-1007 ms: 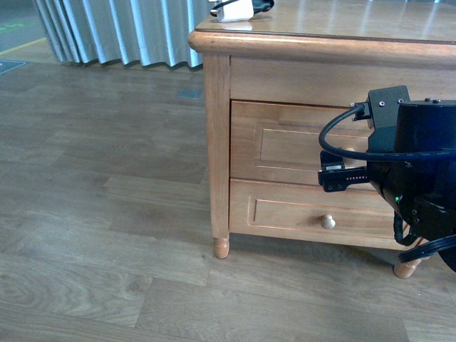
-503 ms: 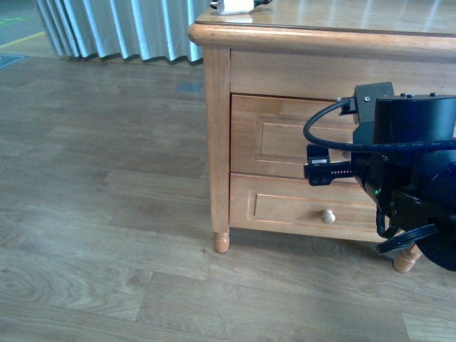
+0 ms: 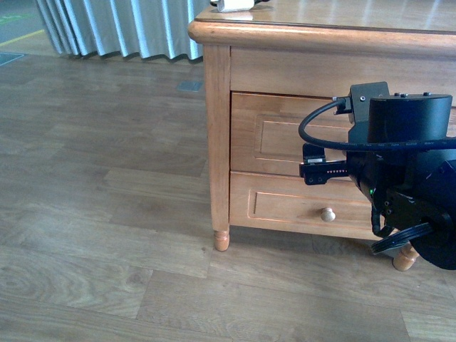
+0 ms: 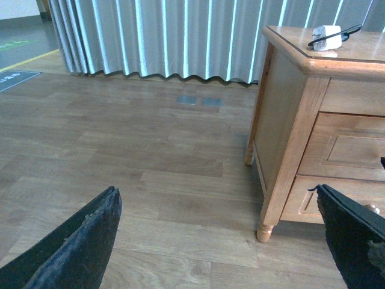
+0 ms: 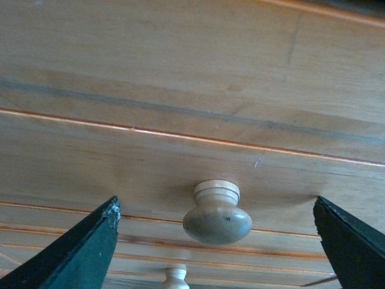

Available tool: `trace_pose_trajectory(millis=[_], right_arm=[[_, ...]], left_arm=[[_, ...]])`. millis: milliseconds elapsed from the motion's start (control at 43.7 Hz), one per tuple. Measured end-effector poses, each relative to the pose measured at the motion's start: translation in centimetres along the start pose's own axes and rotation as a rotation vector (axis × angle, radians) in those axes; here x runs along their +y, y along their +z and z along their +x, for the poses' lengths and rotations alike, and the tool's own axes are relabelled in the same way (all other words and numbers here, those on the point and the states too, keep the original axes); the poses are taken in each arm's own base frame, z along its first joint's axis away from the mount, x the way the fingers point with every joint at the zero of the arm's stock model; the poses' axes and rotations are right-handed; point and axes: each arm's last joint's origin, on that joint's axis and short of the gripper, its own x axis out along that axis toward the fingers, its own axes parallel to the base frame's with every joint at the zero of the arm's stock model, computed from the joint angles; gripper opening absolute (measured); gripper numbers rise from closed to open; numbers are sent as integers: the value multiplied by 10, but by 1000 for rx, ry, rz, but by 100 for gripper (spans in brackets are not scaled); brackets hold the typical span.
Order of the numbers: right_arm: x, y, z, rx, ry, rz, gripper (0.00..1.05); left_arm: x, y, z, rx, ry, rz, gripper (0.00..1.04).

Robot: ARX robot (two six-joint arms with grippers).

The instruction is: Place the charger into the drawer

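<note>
The small white rectangular charger (image 4: 326, 35), with a thin black cable looped across it, lies on the glossy top of the honey-brown wooden cabinet (image 3: 217, 142), near its front left corner. It is well above both grippers and well apart from them. In the front view only its lower edge shows, at the very top of the picture. The right gripper (image 5: 215, 201) faces the upper, deeper honey-brown wooden drawer (image 3: 278, 135), whose recessed-panel front sits flush and closed. Its black fingers (image 5: 72, 253) stand wide apart on either side of that drawer's round pale wooden knob (image 5: 216, 214), which sits between them untouched. In the front view the bulky black right arm (image 3: 402, 164) hides this knob. Below it the shallower drawer (image 3: 285, 206) is also closed, its own small knob (image 3: 328, 214) in plain sight. The left gripper (image 4: 215, 189) hangs over the grey-brown plank floor (image 4: 150, 150), off to the cabinet's left, its fingers spread wide and holding nothing.
</note>
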Motion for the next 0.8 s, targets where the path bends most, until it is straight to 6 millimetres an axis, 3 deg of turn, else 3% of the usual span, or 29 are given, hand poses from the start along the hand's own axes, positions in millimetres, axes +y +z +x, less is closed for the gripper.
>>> trace_pose_trajectory(millis=[183,412,801], right_arm=[[0,0,0,0,0,0,69],[1,0,0,-2,5,-1,26],[-3,1,-13,29,46,16,23]], left_arm=[[0,0,0,0,0,0,99],[0,0,0,0,0,0,99],[0,0,0,0,0,0,99]])
